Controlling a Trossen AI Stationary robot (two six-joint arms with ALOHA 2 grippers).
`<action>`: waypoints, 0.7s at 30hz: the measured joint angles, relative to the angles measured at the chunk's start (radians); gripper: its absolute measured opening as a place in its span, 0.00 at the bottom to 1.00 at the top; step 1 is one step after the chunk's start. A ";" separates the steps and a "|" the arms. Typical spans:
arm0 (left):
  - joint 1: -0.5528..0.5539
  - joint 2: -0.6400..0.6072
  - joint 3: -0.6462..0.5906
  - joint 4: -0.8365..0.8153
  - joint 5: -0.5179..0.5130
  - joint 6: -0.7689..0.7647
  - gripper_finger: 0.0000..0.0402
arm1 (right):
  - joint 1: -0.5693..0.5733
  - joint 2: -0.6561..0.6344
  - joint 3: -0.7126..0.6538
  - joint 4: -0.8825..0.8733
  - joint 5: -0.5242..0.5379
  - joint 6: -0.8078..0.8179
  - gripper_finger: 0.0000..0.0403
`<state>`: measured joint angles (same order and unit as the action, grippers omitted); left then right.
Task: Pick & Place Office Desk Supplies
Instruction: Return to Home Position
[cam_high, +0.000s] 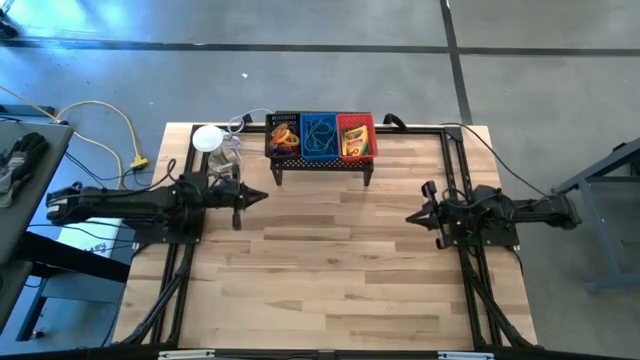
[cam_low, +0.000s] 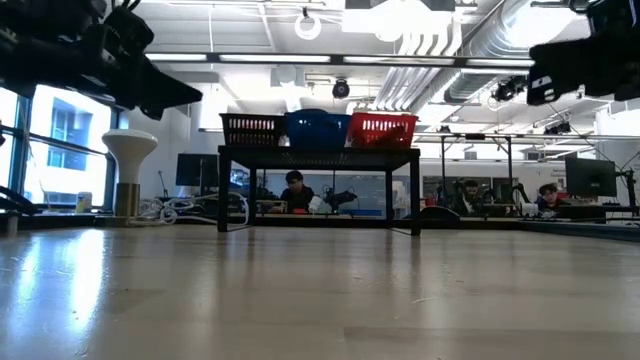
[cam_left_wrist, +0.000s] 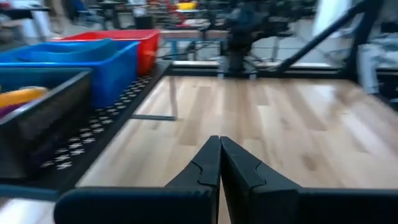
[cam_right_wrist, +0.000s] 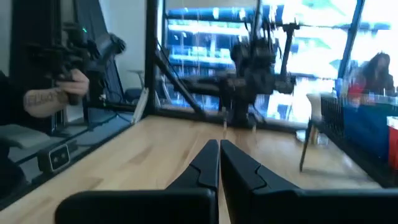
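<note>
Over the middle of the pale wooden plank worktop (cam_high: 330, 285), the left gripper (cam_high: 262, 196) hangs above the left side. Its two dark fingers are pressed together with nothing between them, and they point across at the other arm. Well apart from it, the right gripper (cam_high: 411, 216) faces back from the right side, also closed tight on nothing.

Farther off, at the worktop's far edge, stands the large black perforated metal stand (cam_high: 320, 163). Three trays sit side by side on top of it, touching. The black mesh tray (cam_high: 283, 136) on the left holds small orange and purple pieces (cam_high: 284, 133). The blue mesh tray (cam_high: 320, 135) in the middle holds thin dark loops (cam_high: 321, 138). The red mesh tray (cam_high: 357, 137) on the right holds the yellow crayon-like box (cam_high: 353, 141).

Just beside the stand's left end is the white round-topped clear glass object (cam_high: 208, 138). Beyond the worktop, the low view shows people (cam_low: 293, 190) seated at desks.
</note>
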<state>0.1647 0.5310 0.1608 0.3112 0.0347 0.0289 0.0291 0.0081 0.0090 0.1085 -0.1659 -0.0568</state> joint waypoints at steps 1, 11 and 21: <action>0.009 0.000 0.000 0.001 0.035 -0.009 0.00 | -0.005 0.002 0.000 -0.008 0.000 0.012 0.01; 0.038 0.003 -0.002 -0.012 0.135 -0.072 0.00 | -0.010 0.020 -0.001 -0.052 0.006 0.105 0.01; 0.026 -0.179 -0.003 -0.248 0.217 -0.083 0.00 | -0.010 0.021 -0.001 -0.052 0.007 0.163 0.00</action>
<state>0.1911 0.3519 0.1581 0.0632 0.2513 -0.0540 0.0193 0.0289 0.0078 0.0563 -0.1593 0.1066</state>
